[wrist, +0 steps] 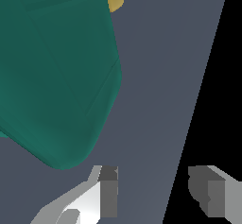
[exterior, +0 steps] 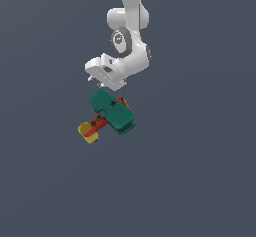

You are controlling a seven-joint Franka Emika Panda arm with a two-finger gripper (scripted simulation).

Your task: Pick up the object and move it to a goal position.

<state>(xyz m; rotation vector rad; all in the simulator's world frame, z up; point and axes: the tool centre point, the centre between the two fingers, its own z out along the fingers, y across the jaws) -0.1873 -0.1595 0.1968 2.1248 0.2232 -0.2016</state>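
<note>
1. As the wrist view shows, the pincer (wrist: 153, 190) stands released: its two dark fingertips (wrist: 108, 192) are set well apart, and only bare grey counter (wrist: 156, 100) and, past its edge, black background lie between them.
2. Nothing is gripped. The teal wing of the toy airplane (wrist: 56, 72) fills much of the wrist view and lies just beside one fingertip, outside the gap between the two; contact cannot be judged.
3. A small yellow part of the airplane shows past the far edge of the wing in the wrist view; which part it is cannot be told there.
4. In the exterior view the pincer (exterior: 100, 81) hangs from the white arm (exterior: 127, 36), whose hand is tilted, and sits just above the airplane (exterior: 111, 112) at the wing's upper edge. The fingertips themselves are too small to resolve in this view.
5. The airplane lies near the middle of the exterior view, on or close to the counter (exterior: 200, 171); contact cannot be told. The broad teal wing faces the camera, the red body runs beneath it toward the exterior view's lower left, and the yellow tail piece ends that side.
6. A small yellow-and-red detail at the wing's upper right edge marks the propeller end.
</note>
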